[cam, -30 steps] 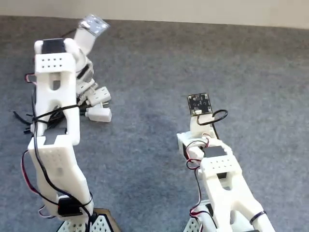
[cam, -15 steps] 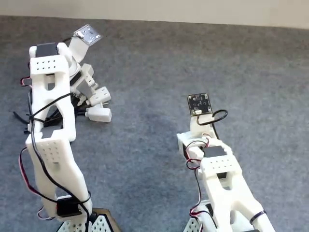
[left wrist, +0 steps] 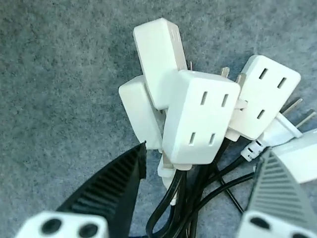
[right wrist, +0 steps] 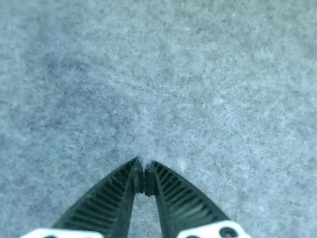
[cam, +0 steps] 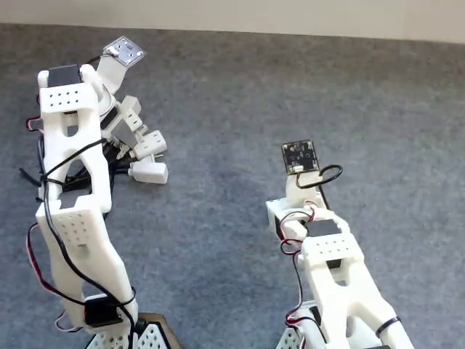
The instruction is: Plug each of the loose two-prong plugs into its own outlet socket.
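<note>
Grey felt-like counter (cam: 240, 102). White plastic multi-socket outlet blocks (left wrist: 198, 119) heaped on it; left claw (left wrist: 205, 151) hovers above, wide open, empty. Right claw (right wrist: 144, 173) closed, empty, well apart. Black cords (left wrist: 183, 203) tangled under heap; white two-prong plug (left wrist: 285, 124) loose beside it. Risk: lifting one piece drags tangled neighbours; prongs may miss slots.

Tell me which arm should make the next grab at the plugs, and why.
Left. The left gripper hangs open right above the white outlet blocks and a loose two-prong plug. The right gripper is shut over bare carpet, apart from that pile.
</note>
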